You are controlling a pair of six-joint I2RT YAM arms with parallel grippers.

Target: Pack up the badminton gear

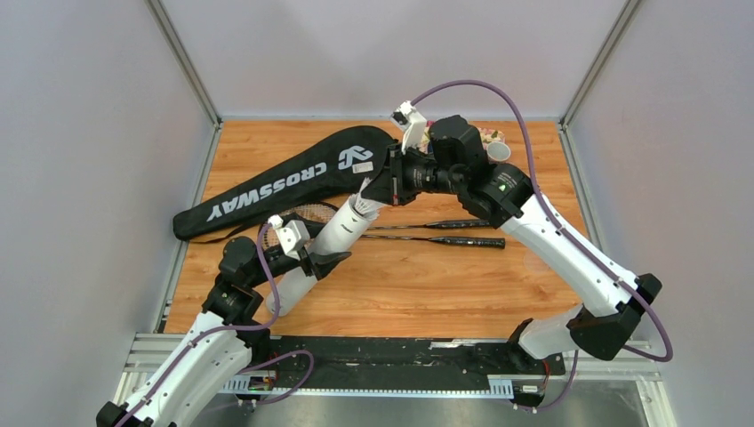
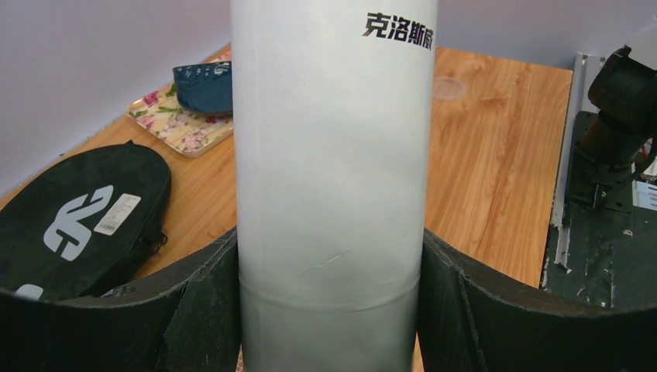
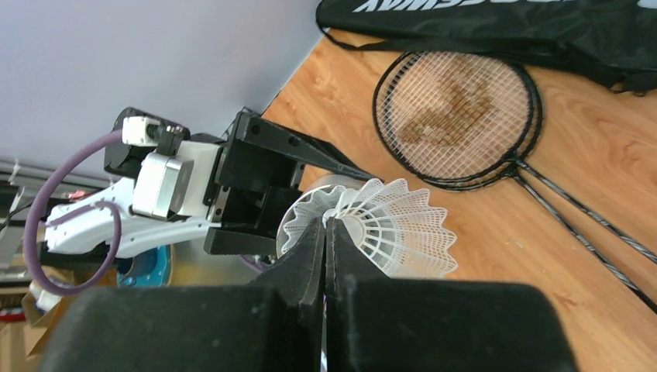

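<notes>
My left gripper [image 1: 322, 260] is shut on the white cylindrical tube [image 1: 336, 237], holding it tilted above the table; the tube fills the left wrist view [image 2: 333, 178] between both fingers. My right gripper [image 1: 381, 189] is shut on the skirt edge of a white shuttlecock [image 3: 387, 225] at the tube's open top end [image 1: 363, 208]. Two black rackets [image 1: 445, 233] lie on the table, their strung heads [image 3: 457, 116] overlapping. The black CROSSWAY cover [image 1: 284, 178] lies at the back left and also shows in the left wrist view [image 2: 77, 221].
A floral tray [image 2: 174, 120] with a blue cloth [image 2: 205, 85] stands at the back right. A small cup [image 1: 499, 151] is beside it, partly behind my right arm. Metal frame rails run along the near table edge [image 1: 400, 360].
</notes>
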